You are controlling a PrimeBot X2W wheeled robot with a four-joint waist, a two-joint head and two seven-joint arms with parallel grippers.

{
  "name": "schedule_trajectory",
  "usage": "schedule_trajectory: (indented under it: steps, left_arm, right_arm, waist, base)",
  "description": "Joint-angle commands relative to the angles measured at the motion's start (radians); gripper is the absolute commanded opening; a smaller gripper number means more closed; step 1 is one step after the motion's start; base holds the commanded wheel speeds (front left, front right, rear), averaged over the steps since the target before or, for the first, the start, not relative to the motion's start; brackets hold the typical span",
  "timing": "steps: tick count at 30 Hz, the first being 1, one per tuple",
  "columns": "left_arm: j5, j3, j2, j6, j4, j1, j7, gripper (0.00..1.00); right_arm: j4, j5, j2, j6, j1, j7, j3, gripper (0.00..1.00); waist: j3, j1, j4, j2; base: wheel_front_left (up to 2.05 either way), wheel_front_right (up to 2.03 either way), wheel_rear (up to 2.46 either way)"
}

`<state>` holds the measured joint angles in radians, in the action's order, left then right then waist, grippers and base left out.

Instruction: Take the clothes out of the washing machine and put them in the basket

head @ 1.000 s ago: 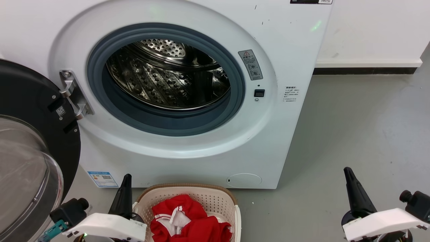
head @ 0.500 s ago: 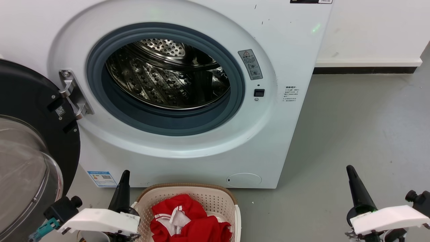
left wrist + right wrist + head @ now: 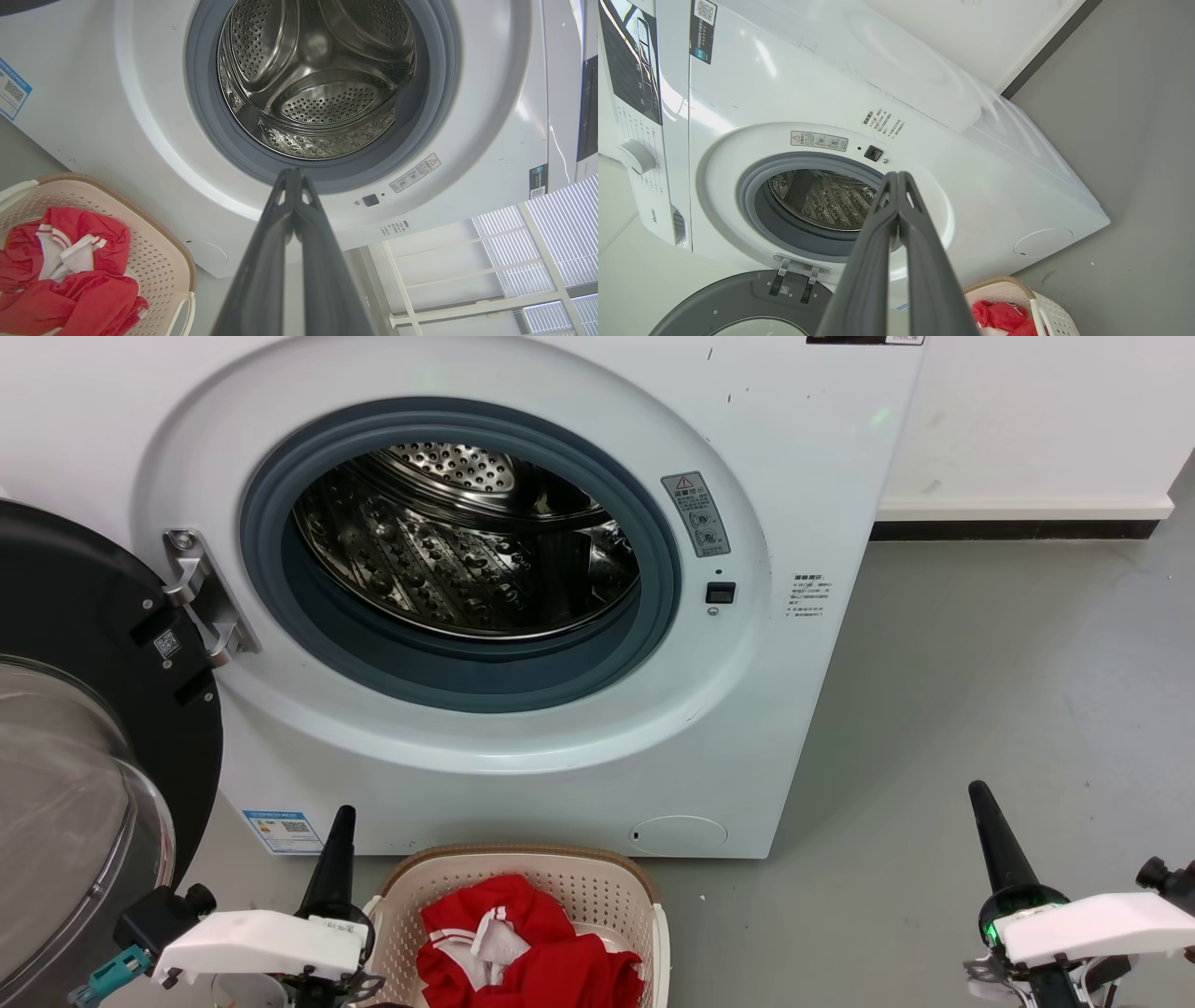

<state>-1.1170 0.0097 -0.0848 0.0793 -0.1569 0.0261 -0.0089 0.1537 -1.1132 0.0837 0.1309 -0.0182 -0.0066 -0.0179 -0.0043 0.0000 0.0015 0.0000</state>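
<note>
The white washing machine (image 3: 822,476) stands with its door swung out to the left, and its steel drum (image 3: 467,551) holds nothing I can see. Red clothes (image 3: 523,952) with white trim lie crumpled in the cream basket (image 3: 597,887) on the floor before it. My left gripper (image 3: 341,817) is shut, empty, just left of the basket. Off to the right over the grey floor my right gripper (image 3: 978,793) is shut and empty too. The left wrist view shows the drum (image 3: 322,79), the basket (image 3: 159,252), the clothes (image 3: 70,289) and the closed left gripper (image 3: 294,172). The right gripper (image 3: 896,175) also looks closed.
The open black-rimmed glass door (image 3: 84,747) juts out at the left, close to my left arm. Bare grey floor (image 3: 1008,691) spreads to the right of the machine, up to a white wall with a dark skirting (image 3: 1018,532).
Both arms have shifted slightly; the left gripper slid a little left and the right gripper's tip rose slightly. The clothes and basket lie as before.
</note>
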Motion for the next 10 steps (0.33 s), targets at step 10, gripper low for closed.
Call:
schedule_trajectory:
  steps: [10]
  left_arm:
    - [-0.113, 0.02, 0.002, 0.016, -0.013, 0.035, 0.023, 0.0]
  right_arm:
    - [0.014, -0.119, 0.004, 0.0, -0.037, 0.018, -0.012, 0.0]
  waist:
    - [0.001, 0.0, 0.0, 0.0]
  base:
    - [0.0, 0.0, 0.0]
